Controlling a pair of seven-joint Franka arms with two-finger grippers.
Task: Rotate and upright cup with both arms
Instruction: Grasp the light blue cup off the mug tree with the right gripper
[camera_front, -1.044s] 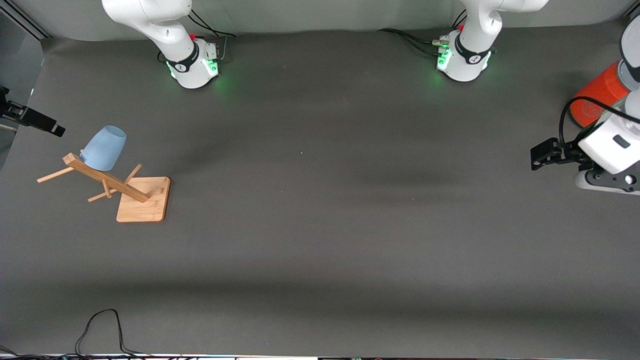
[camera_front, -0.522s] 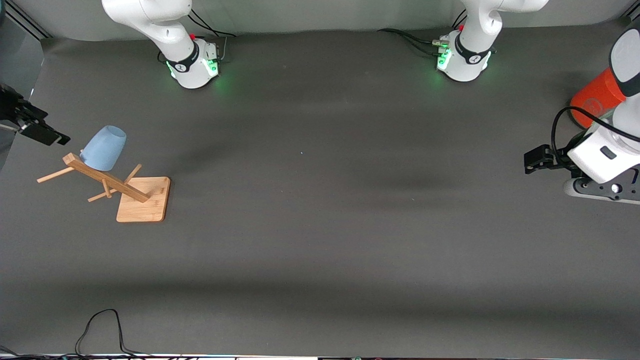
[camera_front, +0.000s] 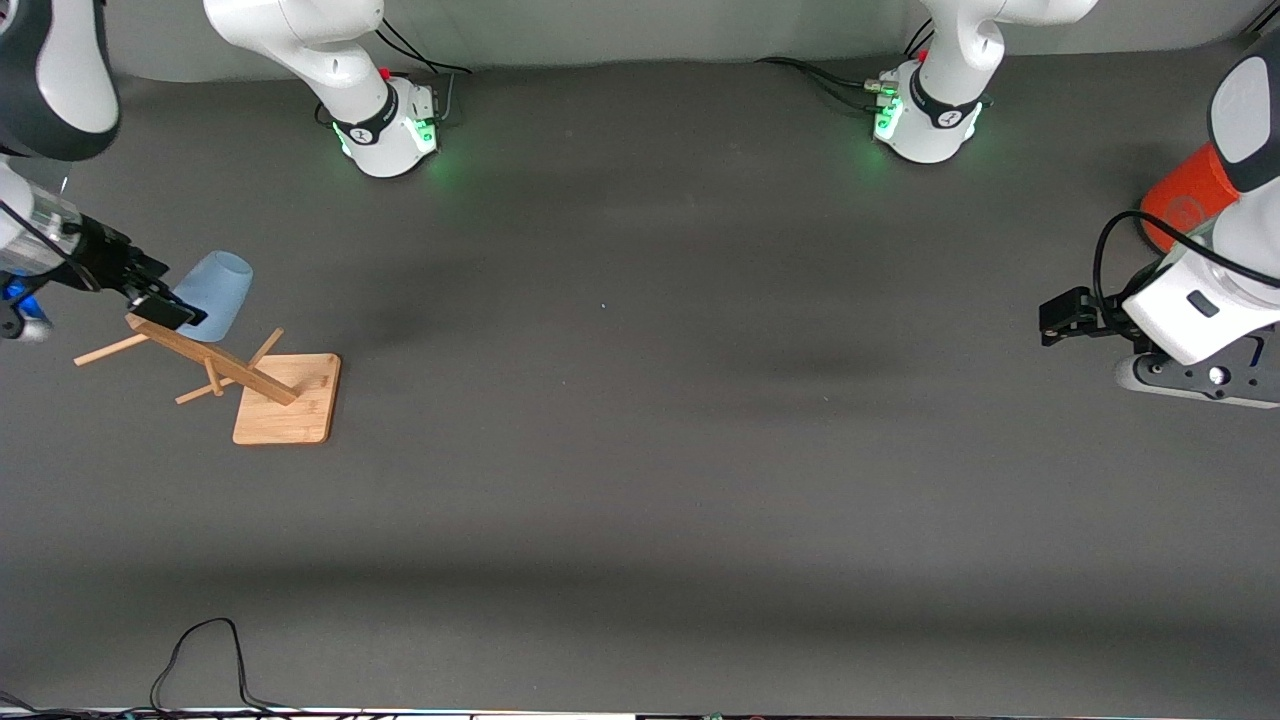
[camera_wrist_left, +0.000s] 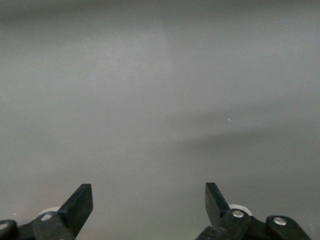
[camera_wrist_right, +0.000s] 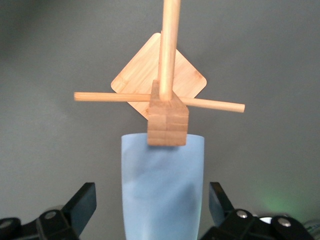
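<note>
The pale-blue cup (camera_front: 222, 285) hangs tilted, mouth down, on a peg of a wooden rack (camera_front: 290, 400) at the right arm's end of the table. My right gripper (camera_front: 165, 293) is open at the cup's mouth end. In the right wrist view its fingers (camera_wrist_right: 85, 200) stand on either side of the cup (camera_wrist_right: 162, 190) with gaps, not touching it. The rack's post (camera_wrist_right: 168, 120) lies over the cup's rim. My left gripper (camera_front: 1050, 320) is open and empty over bare table at the left arm's end. It shows only mat in its wrist view (camera_wrist_left: 148, 200).
A large orange can (camera_front: 1185, 205) stands at the left arm's end, partly hidden by the left arm. A black cable (camera_front: 200, 650) loops at the table edge nearest the front camera. The rack's pegs (camera_front: 105, 350) stick out sideways.
My right gripper has come in from the table's edge to the cup and now straddles it. My left gripper has shifted slightly toward the table's middle.
</note>
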